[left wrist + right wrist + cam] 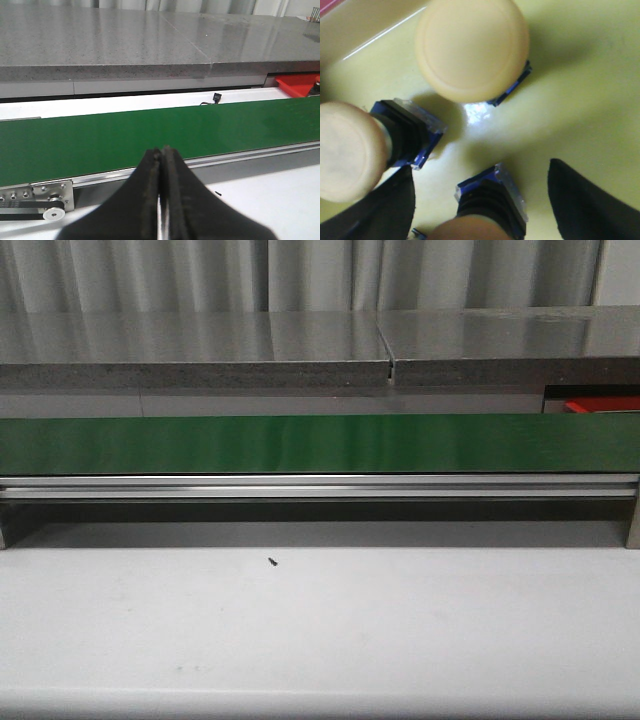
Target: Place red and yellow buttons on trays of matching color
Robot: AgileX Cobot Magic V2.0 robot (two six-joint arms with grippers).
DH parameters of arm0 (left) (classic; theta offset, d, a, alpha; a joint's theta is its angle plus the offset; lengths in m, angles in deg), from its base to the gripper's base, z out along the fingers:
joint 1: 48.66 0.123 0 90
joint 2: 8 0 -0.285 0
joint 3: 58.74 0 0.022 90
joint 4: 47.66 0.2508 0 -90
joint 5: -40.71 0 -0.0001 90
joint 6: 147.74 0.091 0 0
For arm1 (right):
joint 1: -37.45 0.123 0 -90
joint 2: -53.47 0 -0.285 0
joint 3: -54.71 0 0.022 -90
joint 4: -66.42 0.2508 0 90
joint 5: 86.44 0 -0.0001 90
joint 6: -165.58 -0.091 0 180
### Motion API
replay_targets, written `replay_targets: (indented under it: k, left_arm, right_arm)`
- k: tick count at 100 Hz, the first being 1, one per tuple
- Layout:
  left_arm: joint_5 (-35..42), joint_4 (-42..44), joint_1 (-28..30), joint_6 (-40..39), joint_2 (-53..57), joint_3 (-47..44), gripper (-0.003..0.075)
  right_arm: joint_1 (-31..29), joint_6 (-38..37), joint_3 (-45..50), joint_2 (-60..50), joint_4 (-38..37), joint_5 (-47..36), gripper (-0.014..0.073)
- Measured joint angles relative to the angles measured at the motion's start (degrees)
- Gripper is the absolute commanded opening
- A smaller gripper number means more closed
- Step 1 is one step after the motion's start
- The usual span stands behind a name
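While the right gripper (480, 200) is hovering low over the yellow tray (580, 100), its jaws are standing apart around a yellow button (480, 222); whether they are touching it I cannot tell. Two more yellow buttons (472, 47) are resting in the tray. Judgement: release step nearly done; next is lifting clear. The left gripper (162, 165) is clenched empty in front of the green conveyor belt (125, 140).

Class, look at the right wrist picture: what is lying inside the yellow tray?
Three yellow buttons with black-and-blue bases rest on the yellow tray: two upright, one partly out of frame. The tray floor between them is bare.
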Motion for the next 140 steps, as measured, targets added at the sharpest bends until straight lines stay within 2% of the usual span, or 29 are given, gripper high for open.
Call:
replay_targets:
  k: [16, 28, 60, 80, 87, 99, 126, 130, 140]
  left_arm:
    - [0.00, 0.00, 0.00, 0.00, 0.00, 0.00, -0.0019]
    - [0.00, 0.00, 0.00, 0.00, 0.00, 0.00, -0.0019]
    - [0.00, 0.00, 0.00, 0.00, 0.00, 0.00, -0.0019]
    - [0.00, 0.00, 0.00, 0.00, 0.00, 0.00, -0.0019]
    - [0.00, 0.00, 0.00, 0.00, 0.00, 0.00, -0.0019]
    - [0.00, 0.00, 0.00, 0.00, 0.00, 0.00, -0.0019]
    - [0.00, 0.00, 0.00, 0.00, 0.00, 0.00, -0.0019]
    - [0.00, 0.00, 0.00, 0.00, 0.00, 0.00, -0.0019]
    - [0.00, 0.00, 0.00, 0.00, 0.00, 0.00, -0.0019]
  right_arm:
    - [0.45, 0.00, 0.00, -5.58, 0.24, 0.00, 0.0576]
    - [2.94, 0.00, 0.00, -11.75, 0.33, 0.00, 0.0576]
    - [16.49, 2.14, 0.27, -31.65, 0.46, 2.27, 0.0576]
    - [25.52, 3.74, 5.12, -43.69, 0.46, 3.16, 0.0562]
    - [27.63, 4.02, 7.92, -47.94, 0.46, 3.56, 0.0514]
    - [29.92, 5.04, 13.72, -55.22, 0.46, 5.35, 0.0362]
    - [30.62, 6.57, 23.39, -71.57, 0.35, 9.56, -0.0091]
    - [30.62, 6.57, 24.04, -73.29, 0.35, 9.67, -0.0121]
    - [30.62, 6.60, 24.70, -76.05, 0.27, 10.03, -0.0117]
